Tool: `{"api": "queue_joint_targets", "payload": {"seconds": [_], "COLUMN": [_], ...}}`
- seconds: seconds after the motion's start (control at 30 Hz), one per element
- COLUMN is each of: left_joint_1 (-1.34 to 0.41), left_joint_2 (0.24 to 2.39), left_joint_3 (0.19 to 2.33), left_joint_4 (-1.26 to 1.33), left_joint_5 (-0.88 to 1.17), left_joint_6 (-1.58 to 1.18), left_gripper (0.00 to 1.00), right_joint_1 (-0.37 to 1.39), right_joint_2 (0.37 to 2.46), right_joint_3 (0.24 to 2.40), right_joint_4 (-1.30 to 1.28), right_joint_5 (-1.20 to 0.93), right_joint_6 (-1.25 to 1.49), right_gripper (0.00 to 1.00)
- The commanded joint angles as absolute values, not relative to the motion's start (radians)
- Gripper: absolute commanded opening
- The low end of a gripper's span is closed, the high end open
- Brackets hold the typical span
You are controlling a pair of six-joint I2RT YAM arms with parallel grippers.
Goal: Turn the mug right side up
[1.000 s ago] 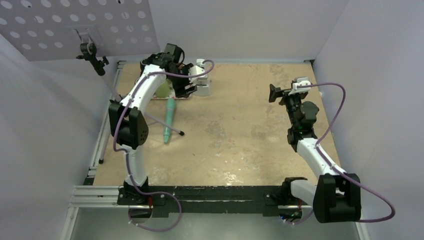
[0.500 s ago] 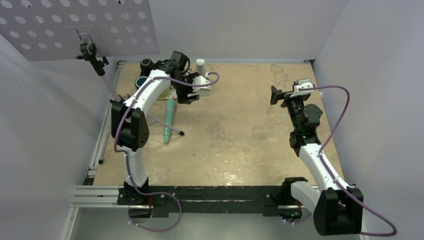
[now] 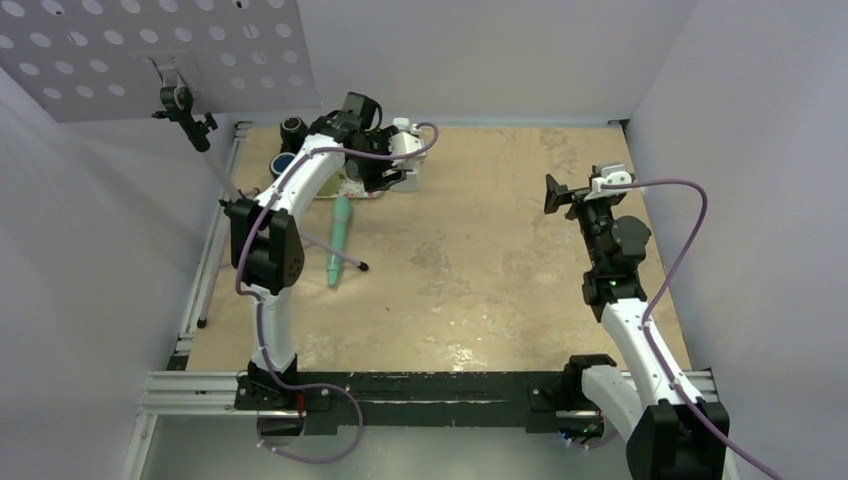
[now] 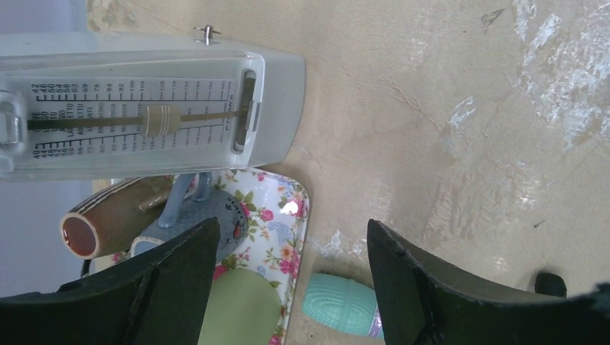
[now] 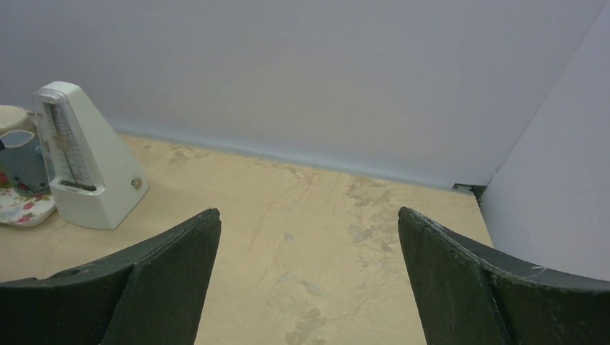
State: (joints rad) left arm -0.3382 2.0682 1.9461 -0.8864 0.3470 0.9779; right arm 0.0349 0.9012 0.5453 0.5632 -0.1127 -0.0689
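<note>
The mug is blue-grey with a light blue handle and stands on a floral tray at the table's far left. It also shows at the left edge of the right wrist view as the mug. Which end is up I cannot tell. My left gripper hangs open above the tray's edge, with the mug by its left finger and nothing between the jaws. In the top view the left gripper hides the mug. My right gripper is open and empty over bare table at the right, seen as the right gripper.
A white metronome stands right beside the tray. A green rounded object and a brown tube share the tray. A teal brush and a thin grey stick lie near it. A dark bowl and a black cup sit at the far-left corner.
The left wrist swung a little over the tray and metronome and came back. The right arm bent more, carrying its gripper slightly to the right. Both grippers stayed open.
</note>
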Motion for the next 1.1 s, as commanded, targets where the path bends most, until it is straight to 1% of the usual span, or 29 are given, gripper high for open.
{"api": "queue_joint_targets", "payload": {"seconds": [0.0,0.13,0.2,0.27,0.43,0.57,0.7,0.83,0.93,1.03,1.07], "left_joint_1": [-0.339,-0.339,-0.338,-0.338,-0.345,-0.346,-0.348,-0.348,-0.347,-0.292,-0.255], "left_joint_2": [1.986,1.983,1.996,1.958,1.718,1.556,1.393,1.264,1.156,1.082,1.066], "left_joint_3": [1.894,1.866,1.913,1.900,1.632,1.500,1.447,1.466,1.463,1.467,1.464], "left_joint_4": [-0.810,-0.729,-0.798,-0.871,-0.896,-1.045,-1.186,-1.290,-1.332,-1.302,-1.261], "left_joint_5": [0.381,0.282,0.246,0.268,0.360,0.339,0.329,0.357,0.336,0.230,0.138], "left_joint_6": [0.870,0.902,0.932,0.969,0.961,0.919,0.835,0.712,0.628,0.491,0.421], "left_gripper": [0.78,0.78,0.78,0.78,0.78,0.77,0.77,0.77,0.78,0.82,0.86], "right_joint_1": [0.043,0.043,0.044,0.046,0.058,0.074,0.088,0.106,0.121,0.134,0.137], "right_joint_2": [0.873,0.864,0.856,0.848,0.839,0.850,0.860,0.855,0.844,0.834,0.831], "right_joint_3": [0.524,0.524,0.530,0.531,0.529,0.540,0.552,0.554,0.551,0.551,0.551], "right_joint_4": [0.561,0.549,0.536,0.527,0.520,0.522,0.531,0.540,0.551,0.552,0.553], "right_joint_5": [-0.107,-0.117,-0.126,-0.128,-0.134,-0.150,-0.164,-0.176,-0.186,-0.190,-0.191], "right_joint_6": [-0.078,-0.080,-0.088,-0.101,-0.104,-0.112,-0.122,-0.120,-0.118,-0.115,-0.114], "right_gripper": [0.96,0.96,0.96,0.96,0.95,0.95,0.95,0.95,0.95,0.95,0.95]}}
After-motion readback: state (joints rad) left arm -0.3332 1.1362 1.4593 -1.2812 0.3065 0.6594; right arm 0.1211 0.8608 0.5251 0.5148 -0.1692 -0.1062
